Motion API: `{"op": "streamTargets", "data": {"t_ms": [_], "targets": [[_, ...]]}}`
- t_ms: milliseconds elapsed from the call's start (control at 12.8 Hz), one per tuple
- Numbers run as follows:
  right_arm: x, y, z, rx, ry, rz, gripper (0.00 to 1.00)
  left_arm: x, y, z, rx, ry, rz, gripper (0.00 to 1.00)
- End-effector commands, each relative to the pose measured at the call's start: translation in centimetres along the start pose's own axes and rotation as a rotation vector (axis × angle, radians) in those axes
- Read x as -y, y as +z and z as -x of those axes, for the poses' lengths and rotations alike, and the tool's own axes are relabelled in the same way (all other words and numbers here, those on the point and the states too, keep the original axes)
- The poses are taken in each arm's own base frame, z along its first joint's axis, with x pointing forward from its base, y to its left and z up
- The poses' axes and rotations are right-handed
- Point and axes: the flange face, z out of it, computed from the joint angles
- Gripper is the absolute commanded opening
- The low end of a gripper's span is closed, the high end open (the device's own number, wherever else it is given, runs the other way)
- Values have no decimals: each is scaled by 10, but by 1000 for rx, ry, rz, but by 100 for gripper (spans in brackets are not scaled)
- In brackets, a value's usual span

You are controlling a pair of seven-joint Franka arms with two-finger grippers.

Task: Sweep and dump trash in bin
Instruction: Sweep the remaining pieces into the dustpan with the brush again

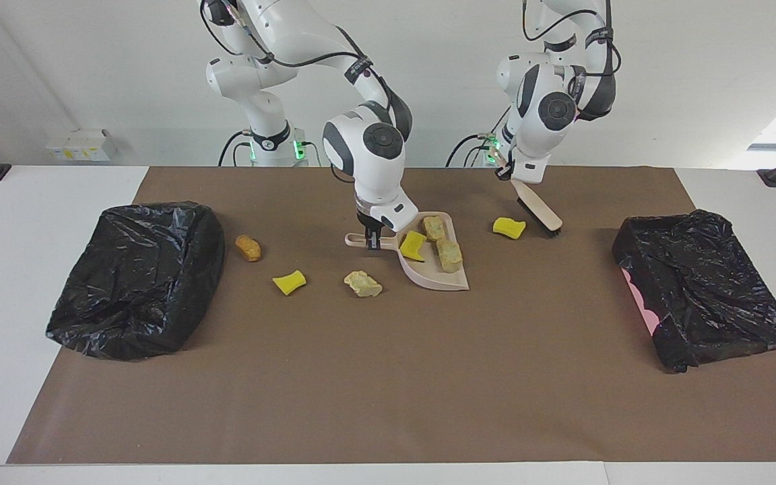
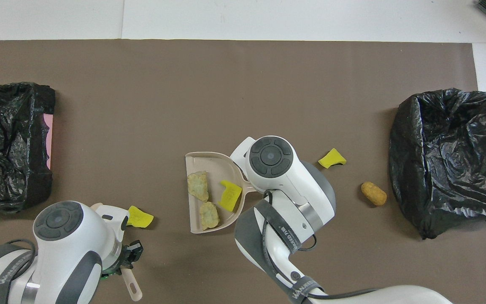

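Note:
My right gripper [image 1: 372, 240] is shut on the handle of the beige dustpan [image 1: 428, 277], which sits low on the brown mat. In the pan lie a yellow sponge piece [image 1: 413, 246] and two beige chunks [image 1: 434, 228] [image 1: 449, 256]. My left gripper [image 1: 504, 174] is shut on the brush [image 1: 537, 210], bristles down on the mat beside a loose yellow sponge piece [image 1: 509, 228]. On the mat toward the right arm's end lie a beige chunk [image 1: 363, 283], a yellow sponge piece [image 1: 289, 282] and an orange-brown nugget [image 1: 248, 248]. The overhead view shows the pan [image 2: 209, 162] and nugget [image 2: 373, 194].
A bin lined with a black bag [image 1: 139, 279] stands at the right arm's end of the mat. Another black-bagged bin [image 1: 701, 286] stands at the left arm's end. The brown mat [image 1: 388, 384] lies bare on the side away from the robots.

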Motion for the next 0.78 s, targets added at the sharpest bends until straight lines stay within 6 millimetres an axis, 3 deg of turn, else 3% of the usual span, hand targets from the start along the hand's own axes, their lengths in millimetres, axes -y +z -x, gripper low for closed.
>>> {"op": "streamTargets", "data": {"t_ms": [0, 313, 625, 704], "targets": [[7, 3, 0, -9, 39, 3, 0, -26, 14, -5, -1, 28, 50, 0], [6, 7, -2, -11, 57, 6, 0, -79, -3, 0, -41, 99, 149, 0], [6, 18, -16, -24, 107, 16, 0, -123, -8, 38, -106, 180, 252, 0], [12, 24, -28, -22, 109, 15, 0, -129, -7, 48, -116, 211, 249, 0]]}}
